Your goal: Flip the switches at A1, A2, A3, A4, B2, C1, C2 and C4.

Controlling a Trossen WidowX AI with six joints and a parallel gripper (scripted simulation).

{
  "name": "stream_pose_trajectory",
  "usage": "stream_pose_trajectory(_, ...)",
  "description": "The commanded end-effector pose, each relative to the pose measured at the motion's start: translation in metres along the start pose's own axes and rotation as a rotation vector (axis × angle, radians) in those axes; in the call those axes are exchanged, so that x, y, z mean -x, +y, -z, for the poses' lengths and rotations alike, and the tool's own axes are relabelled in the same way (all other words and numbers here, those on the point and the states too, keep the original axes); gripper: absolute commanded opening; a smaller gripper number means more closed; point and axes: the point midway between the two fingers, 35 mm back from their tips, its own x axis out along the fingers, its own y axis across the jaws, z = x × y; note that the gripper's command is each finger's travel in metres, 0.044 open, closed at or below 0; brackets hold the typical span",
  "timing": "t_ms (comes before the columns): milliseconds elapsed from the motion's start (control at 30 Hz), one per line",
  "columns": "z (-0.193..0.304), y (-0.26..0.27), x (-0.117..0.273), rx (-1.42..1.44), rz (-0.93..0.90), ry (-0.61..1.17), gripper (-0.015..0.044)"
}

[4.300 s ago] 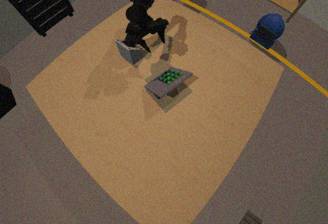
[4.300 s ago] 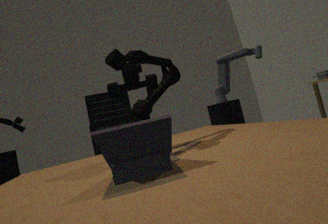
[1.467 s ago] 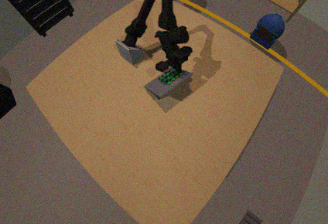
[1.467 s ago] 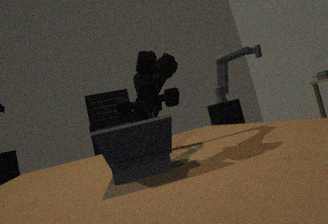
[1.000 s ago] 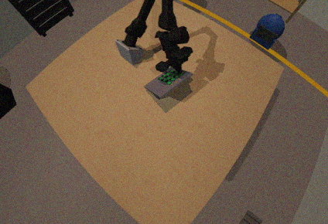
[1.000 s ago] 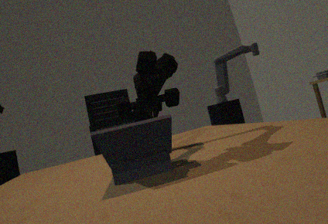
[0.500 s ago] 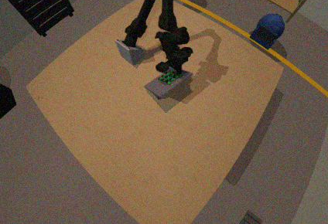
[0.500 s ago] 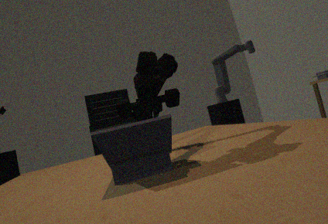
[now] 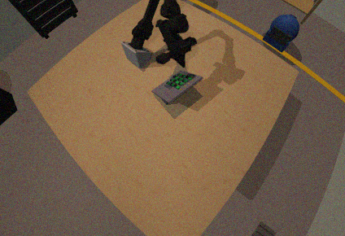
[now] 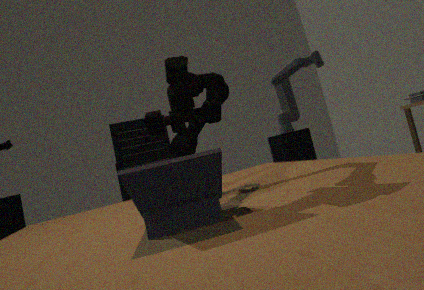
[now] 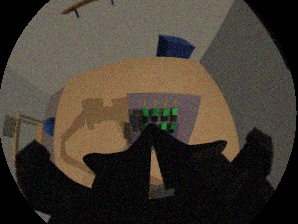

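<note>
The grey switch panel (image 9: pixel 165 94) (image 10: pixel 175 187) (image 11: pixel 192 107) is a tilted plate on a stand. It carries rows of green and black rocker switches (image 9: pixel 179 81) (image 11: pixel 165 114). In the wrist view the farthest row shows four rockers under small printed marks. Part of the row behind it shows, and the nearer switches are hidden by the fingers. Which end of each rocker is raised is too small and grainy to tell. My gripper (image 9: pixel 183 64) (image 11: pixel 150 126) is shut and empty. Its tips are above the arm-side part of the panel, apart from it in the top view.
A grey angled block (image 9: pixel 136 55) stands under the arm's base on the wooden table top (image 9: pixel 122 140) (image 10: pixel 310 252). The arm's shadow falls across the table beside the panel. A blue round object (image 9: pixel 286 26) and a black slatted rack (image 9: pixel 41 2) are off the table.
</note>
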Motion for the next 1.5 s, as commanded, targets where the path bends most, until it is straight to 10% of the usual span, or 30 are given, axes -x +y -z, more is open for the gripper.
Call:
stream_pose_trajectory(0, 0.001, -0.018, 0.002, -0.008, 0.004, 0.002, 0.0000)
stream_pose_trajectory(1467, 0.000, -0.017, -0.057, -0.007, 0.001, 0.025, 0.0000)
